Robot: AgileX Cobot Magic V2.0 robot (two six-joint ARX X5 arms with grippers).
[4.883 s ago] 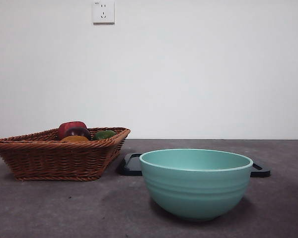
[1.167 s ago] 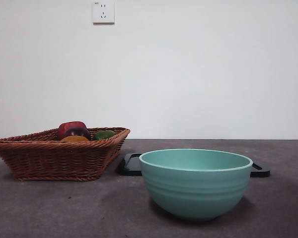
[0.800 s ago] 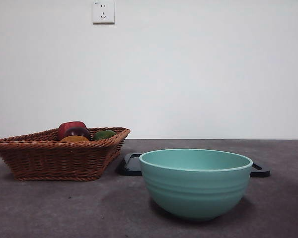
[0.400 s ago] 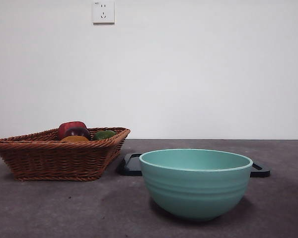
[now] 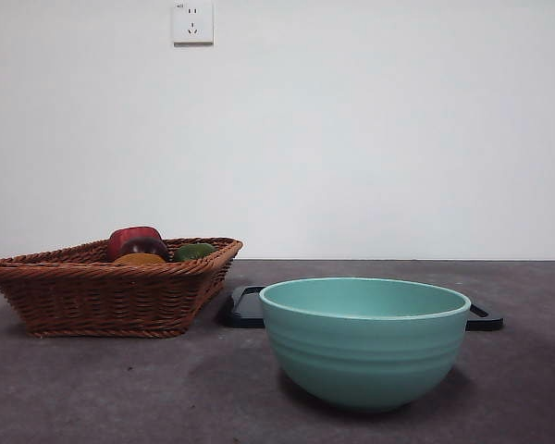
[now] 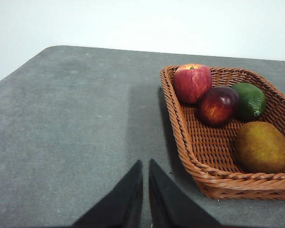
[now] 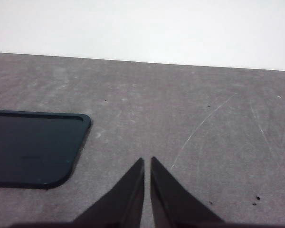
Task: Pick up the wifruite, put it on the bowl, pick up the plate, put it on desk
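Note:
The wifruite [image 5: 139, 260] is a dull orange fruit lying in the brown wicker basket [image 5: 92, 296]; in the left wrist view the wifruite [image 6: 262, 147] lies at the basket's near end. The mint-green bowl [image 5: 364, 356] stands empty on the desk [image 5: 120, 388]. Behind it lies a flat black tray [image 5: 245, 310], the only plate-like thing, also seen as the black tray [image 7: 33, 147] in the right wrist view. My left gripper [image 6: 145, 164] is shut above bare desk beside the basket [image 6: 190, 156]. My right gripper [image 7: 147, 160] is shut above bare desk beside the tray. Neither gripper appears in the front view.
A red apple [image 6: 192, 83], a dark red fruit [image 6: 217, 105] and a small green fruit [image 6: 249, 100] share the basket. A white wall with a socket [image 5: 192, 22] stands behind the desk. The desk's corner edge [image 6: 19, 71] shows in the left wrist view.

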